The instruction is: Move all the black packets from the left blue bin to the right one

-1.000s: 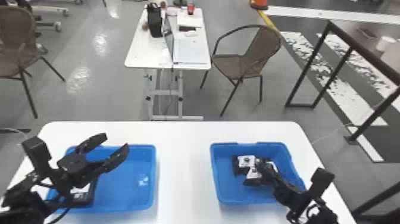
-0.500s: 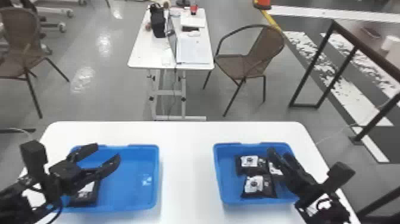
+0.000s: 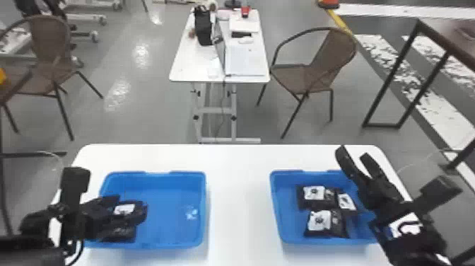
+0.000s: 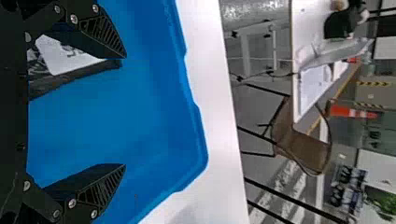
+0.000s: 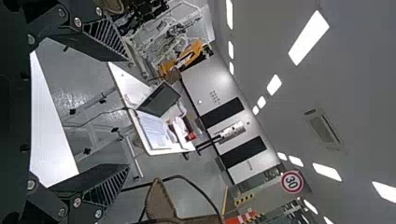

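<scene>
Left wrist view puts the left gripper (image 4: 125, 111), wide and empty, over the left blue bin (image 4: 198, 126), a black packet (image 4: 67, 58) lying inside (picking seems the step in hand), so it should centre on that packet before closing.

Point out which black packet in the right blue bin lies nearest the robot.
The packet beside the bin's near wall; the others lie farther back.
</scene>
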Motion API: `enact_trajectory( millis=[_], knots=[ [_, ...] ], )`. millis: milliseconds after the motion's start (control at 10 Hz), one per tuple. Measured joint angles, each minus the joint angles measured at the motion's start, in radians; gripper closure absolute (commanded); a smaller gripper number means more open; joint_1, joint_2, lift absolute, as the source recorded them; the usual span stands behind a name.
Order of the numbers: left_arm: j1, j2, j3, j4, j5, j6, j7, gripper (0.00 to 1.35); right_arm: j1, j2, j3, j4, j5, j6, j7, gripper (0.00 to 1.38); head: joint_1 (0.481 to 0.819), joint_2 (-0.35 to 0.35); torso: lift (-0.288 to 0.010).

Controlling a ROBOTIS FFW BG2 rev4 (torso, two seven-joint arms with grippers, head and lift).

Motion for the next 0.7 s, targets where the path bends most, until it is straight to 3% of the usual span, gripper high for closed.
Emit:
enact_trajectory(
  millis=[400, 700],
  knots=[
    [-0.040, 0.035, -0.079, -0.019, -0.251, 0.181, -0.022, 0.22, 0.011, 0.008, 0.021, -0.010, -0.020, 0.007, 0.000, 0.23, 0.695, 0.033, 0.000],
    [-0.072, 0.039, -0.107, 0.059, -0.334, 0.186, -0.019, 0.22, 0.015, 0.008, 0.027, 0.000, -0.032, 0.009, 0.001, 0.23, 0.695, 0.042, 0.000]
  ],
)
